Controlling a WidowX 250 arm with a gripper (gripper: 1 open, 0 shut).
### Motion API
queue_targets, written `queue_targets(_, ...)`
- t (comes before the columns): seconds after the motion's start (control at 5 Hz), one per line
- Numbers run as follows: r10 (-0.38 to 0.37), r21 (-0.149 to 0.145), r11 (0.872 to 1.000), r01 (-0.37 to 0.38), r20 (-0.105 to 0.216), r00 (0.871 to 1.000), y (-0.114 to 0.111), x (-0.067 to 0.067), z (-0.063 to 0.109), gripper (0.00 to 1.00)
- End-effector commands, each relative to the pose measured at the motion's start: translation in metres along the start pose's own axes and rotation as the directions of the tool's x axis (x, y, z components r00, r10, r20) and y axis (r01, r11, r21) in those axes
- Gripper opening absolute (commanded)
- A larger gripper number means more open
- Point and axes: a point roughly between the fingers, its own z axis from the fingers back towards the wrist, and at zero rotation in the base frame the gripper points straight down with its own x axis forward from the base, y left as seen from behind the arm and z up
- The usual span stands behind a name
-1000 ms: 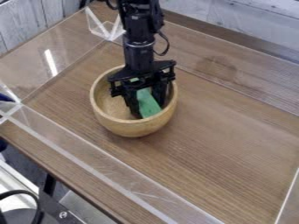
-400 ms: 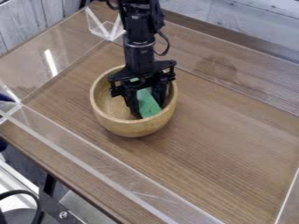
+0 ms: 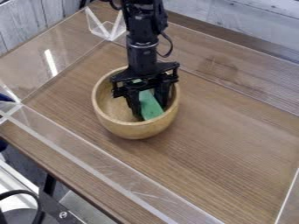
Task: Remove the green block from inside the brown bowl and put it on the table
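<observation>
The brown bowl (image 3: 107,120) stands on the table (image 3: 222,153), left of centre. Inside it, the green block (image 3: 152,108) leans tilted, its top end up between the black fingers. My gripper (image 3: 145,93) reaches straight down into the bowl from the arm above, and its jaws are shut on the block's upper part. The block's lower end is still below the bowl's rim, toward the right inner wall.
Clear acrylic walls (image 3: 52,57) run around the table's edges, with one along the near left side (image 3: 70,166). Bare tabletop stretches to the right of the bowl and in front of it.
Hardly anything differs. The gripper and the green block have edged slightly to the right along with the bowl, and the grip is unchanged.
</observation>
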Motion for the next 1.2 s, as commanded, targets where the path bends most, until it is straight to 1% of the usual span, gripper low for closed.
queue_targets(0.0, -0.022, -0.051, 0.998, 0.025, 0.049, 0.999, -0.010, 0.002, 0.022, 0.00)
queue_targets(0.6, -0.066, -0.059, 0.996, 0.069, 0.040, 0.997, -0.016, -0.006, 0.031, 0.00)
queue_targets(0.8, -0.094, -0.062, 0.993, 0.096, 0.037, 0.995, -0.021, -0.011, 0.036, 0.00)
queue_targets(1.0, -0.132, -0.061, 0.989, 0.134, 0.035, 0.991, -0.029, -0.020, 0.037, 0.00)
